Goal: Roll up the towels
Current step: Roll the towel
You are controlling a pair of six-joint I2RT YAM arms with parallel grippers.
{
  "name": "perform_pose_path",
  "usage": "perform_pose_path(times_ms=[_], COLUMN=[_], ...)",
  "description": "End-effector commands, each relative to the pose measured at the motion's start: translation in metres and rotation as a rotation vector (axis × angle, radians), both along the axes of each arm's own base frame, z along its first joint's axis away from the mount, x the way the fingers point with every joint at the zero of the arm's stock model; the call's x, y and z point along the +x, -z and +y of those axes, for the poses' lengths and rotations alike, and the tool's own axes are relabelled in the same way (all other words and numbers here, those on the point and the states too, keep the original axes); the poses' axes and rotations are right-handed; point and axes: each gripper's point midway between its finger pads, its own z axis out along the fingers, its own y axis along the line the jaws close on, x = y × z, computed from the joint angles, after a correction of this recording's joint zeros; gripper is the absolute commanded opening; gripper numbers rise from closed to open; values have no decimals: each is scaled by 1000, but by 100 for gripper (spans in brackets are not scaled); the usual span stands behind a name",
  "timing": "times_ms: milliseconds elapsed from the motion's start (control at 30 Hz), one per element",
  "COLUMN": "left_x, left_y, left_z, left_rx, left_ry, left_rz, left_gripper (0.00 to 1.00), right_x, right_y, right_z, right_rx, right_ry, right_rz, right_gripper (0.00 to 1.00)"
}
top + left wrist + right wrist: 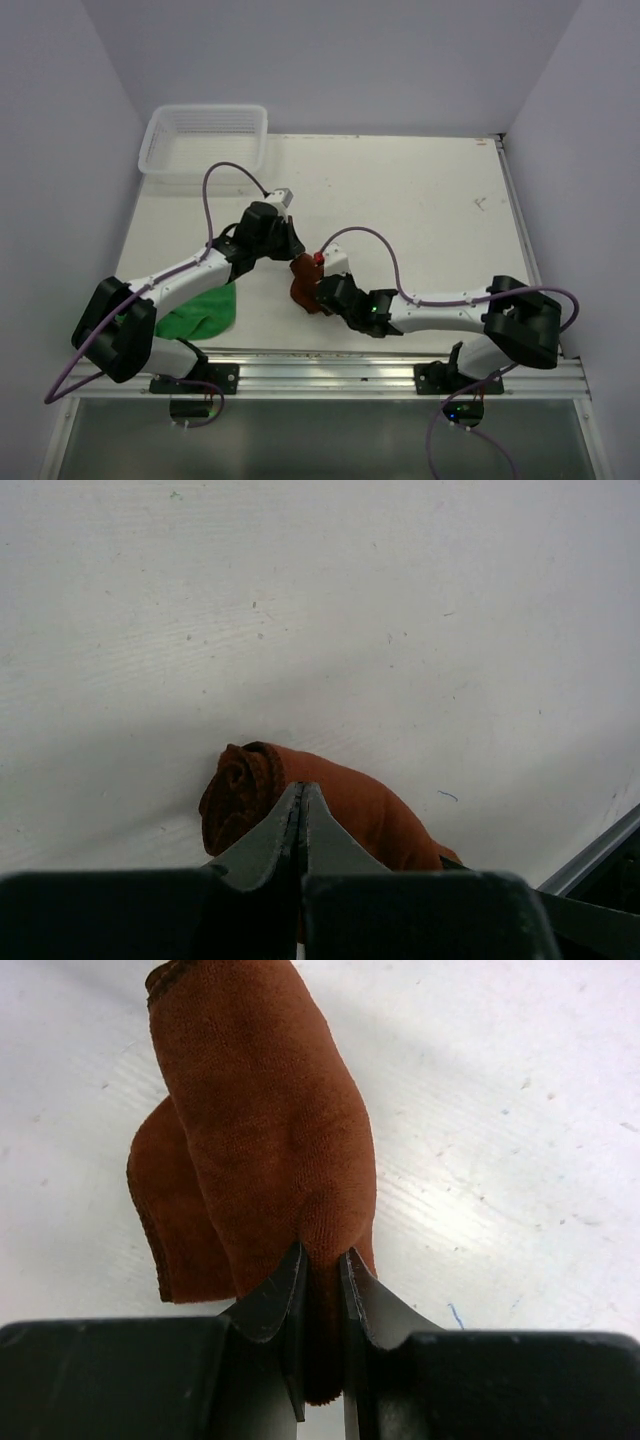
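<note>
White table (430,200), pale walls (60,150).
Right gripper (322,1256) pinches rust-brown towel (260,1130); left gripper (302,792) pressed together; only overhead shows green towel (205,312), eight o'clock.

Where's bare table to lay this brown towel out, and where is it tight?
Bare table runs from the basket across the far side to the right edge, down to the right arm. Crowded: near centre, where the right pincer grips the rust-brown towel with the shut left pincer beside it; near left, the green towel under the left arm.
</note>
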Motion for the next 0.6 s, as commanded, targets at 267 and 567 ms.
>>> perform_pose_path(times_ms=[267,567], left_x=[-8,-33], left_y=[-11,-10], left_z=[-4,-15], left_rx=[-30,-110], left_ry=[40,100], left_rz=[13,47], left_gripper=[14,17], right_x=[-8,-33], right_y=[-11,-9], right_z=[18,50], right_rx=[-374,-583], right_ry=[46,8], right_rz=[-314,-445], right_gripper=[11,13])
